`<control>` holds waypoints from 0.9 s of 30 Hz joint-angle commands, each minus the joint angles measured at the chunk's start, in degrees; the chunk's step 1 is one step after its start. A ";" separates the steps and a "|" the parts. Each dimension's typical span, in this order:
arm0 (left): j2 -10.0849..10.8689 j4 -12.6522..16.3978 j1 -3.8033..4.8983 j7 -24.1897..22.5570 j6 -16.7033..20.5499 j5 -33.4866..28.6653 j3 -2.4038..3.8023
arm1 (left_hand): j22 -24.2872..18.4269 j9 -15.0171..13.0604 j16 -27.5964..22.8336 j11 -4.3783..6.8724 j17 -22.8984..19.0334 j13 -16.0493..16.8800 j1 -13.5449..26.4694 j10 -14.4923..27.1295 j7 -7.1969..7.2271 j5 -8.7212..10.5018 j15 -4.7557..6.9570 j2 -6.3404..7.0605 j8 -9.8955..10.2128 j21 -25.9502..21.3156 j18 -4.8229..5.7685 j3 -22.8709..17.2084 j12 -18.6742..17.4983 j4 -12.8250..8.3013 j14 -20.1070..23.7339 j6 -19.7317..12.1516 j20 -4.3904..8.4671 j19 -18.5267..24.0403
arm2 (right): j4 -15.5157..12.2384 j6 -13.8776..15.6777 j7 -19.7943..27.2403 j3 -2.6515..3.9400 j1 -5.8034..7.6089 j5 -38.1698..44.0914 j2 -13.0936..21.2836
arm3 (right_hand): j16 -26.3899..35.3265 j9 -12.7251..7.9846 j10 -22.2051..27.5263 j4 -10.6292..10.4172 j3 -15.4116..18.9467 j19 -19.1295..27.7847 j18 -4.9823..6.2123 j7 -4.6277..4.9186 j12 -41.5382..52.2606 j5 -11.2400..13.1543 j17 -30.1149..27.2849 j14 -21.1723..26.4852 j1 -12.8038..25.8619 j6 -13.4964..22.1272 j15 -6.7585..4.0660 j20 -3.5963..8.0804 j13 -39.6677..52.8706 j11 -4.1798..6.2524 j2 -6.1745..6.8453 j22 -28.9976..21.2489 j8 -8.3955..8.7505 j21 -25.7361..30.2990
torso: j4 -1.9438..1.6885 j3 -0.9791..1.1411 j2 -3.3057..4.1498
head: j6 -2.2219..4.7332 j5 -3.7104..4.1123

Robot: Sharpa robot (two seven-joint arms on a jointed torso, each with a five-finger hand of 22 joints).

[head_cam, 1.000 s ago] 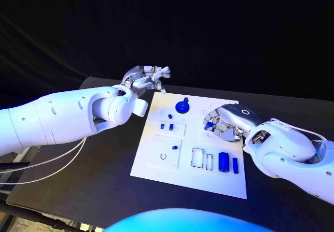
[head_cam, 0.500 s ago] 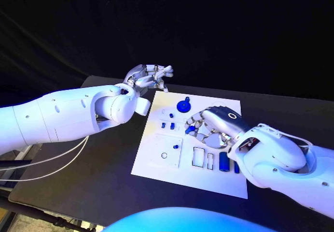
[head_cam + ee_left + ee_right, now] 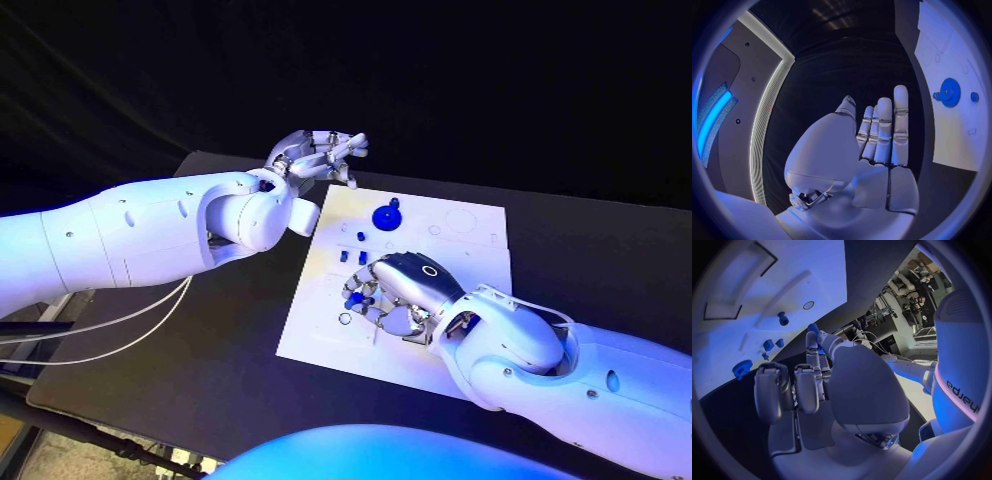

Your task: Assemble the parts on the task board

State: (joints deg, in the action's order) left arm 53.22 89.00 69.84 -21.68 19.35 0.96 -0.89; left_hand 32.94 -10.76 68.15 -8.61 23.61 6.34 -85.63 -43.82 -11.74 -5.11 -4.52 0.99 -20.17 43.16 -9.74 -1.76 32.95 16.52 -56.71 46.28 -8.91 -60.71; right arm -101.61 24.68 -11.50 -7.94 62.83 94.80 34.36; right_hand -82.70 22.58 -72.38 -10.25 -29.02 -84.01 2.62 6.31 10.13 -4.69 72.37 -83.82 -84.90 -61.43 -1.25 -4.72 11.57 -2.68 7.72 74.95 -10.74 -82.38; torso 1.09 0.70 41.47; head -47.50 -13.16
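1. Blue plastic against white: the right hand hovers well above the middle of the task board, fingers curled down, a small blue part apparently pinched at its fingertips — by the look of it, carried in to be seated in a socket.

2. The board lies flat on the black worktop, square to the robot, so both arms can reach every recess from above.

3. A blue gear stands on the board's far end, seemingly already in place; two small blue pegs sit side by side between it and the right hand.

4. Another blue peg stands upright on the board near a small ring-shaped hole, a likely target for the part now in hand.

5. The left hand is held off the board's far left corner, above the worktop, fingers extended, holding nothing — parked clear, it seems, to leave the right arm room.

6. The assembly looks partly done; the insertion ahead calls for careful alignment before pressing down.
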 commanded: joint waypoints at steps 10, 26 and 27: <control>-0.29 0.13 0.07 0.08 -1.10 -0.04 0.03 | 1.04 0.11 1.41 0.17 0.28 0.21 -0.30 0.23 -0.09 -0.26 0.29 0.35 -0.15 1.69 -0.82 -1.08 1.72 0.05 0.49 -0.28 -0.17 -1.73 | 3.22 -4.12 0.46 -0.20 -1.64 0.89 -2.72 | 0.21 3.03 0.14 0.37 -0.45 -3.10 -1.01 0.40 -0.47 -0.48 -0.32 -2.65 0.69 0.26 -0.28 0.29 0.12 -0.06 0.24 12.07 -2.59 -0.24 | 0.10 0.10 0.06 | -0.70 -1.03; -0.31 0.06 0.07 0.12 -1.18 -0.03 0.03 | 1.07 0.11 1.33 0.12 0.24 0.17 -0.26 0.59 -0.13 -0.26 0.23 0.42 -0.21 1.65 -0.81 -1.18 1.77 0.05 0.82 -0.33 -0.20 -1.52 | 4.21 -6.27 -0.45 -0.31 -2.06 2.25 -3.47 | 0.24 3.12 0.17 0.54 -0.56 -3.16 -1.04 0.44 -0.56 -0.54 -0.36 -2.64 0.78 0.34 -0.25 0.28 0.15 -0.10 0.31 12.15 -2.63 -0.40 | 0.09 0.14 0.04 | -1.06 -1.50; -0.31 0.06 0.07 0.12 -1.17 -0.03 0.03 | 1.07 0.11 1.33 0.12 0.24 0.17 -0.26 0.59 -0.13 -0.26 0.23 0.42 -0.21 1.65 -0.81 -1.18 1.77 0.05 0.82 -0.33 -0.20 -1.52 | 4.28 -6.36 -0.52 -0.31 -2.07 2.28 -3.49 | 0.24 3.12 0.17 0.54 -0.56 -3.16 -1.04 0.44 -0.56 -0.54 -0.36 -2.64 0.78 0.34 -0.25 0.28 0.15 -0.10 0.31 12.15 -2.63 -0.40 | 0.11 0.15 0.05 | -1.07 -1.52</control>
State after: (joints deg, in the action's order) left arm 53.02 88.97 69.85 -21.30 19.17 0.98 -0.90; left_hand 33.94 -10.71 69.60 -8.51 23.92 6.56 -85.68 -43.51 -11.75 -5.11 -4.21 1.04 -20.17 44.54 -9.73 -2.63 34.34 16.60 -56.40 46.28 -9.02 -62.46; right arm -97.41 20.15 -11.59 -8.23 60.83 95.99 30.94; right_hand -82.70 22.60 -72.63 -9.85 -29.41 -84.01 2.62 6.41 9.81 -5.00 72.04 -83.82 -84.37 -60.84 -1.25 -4.72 11.72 -2.94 8.25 74.93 -11.31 -82.64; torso 1.18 0.83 41.51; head -48.55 -14.61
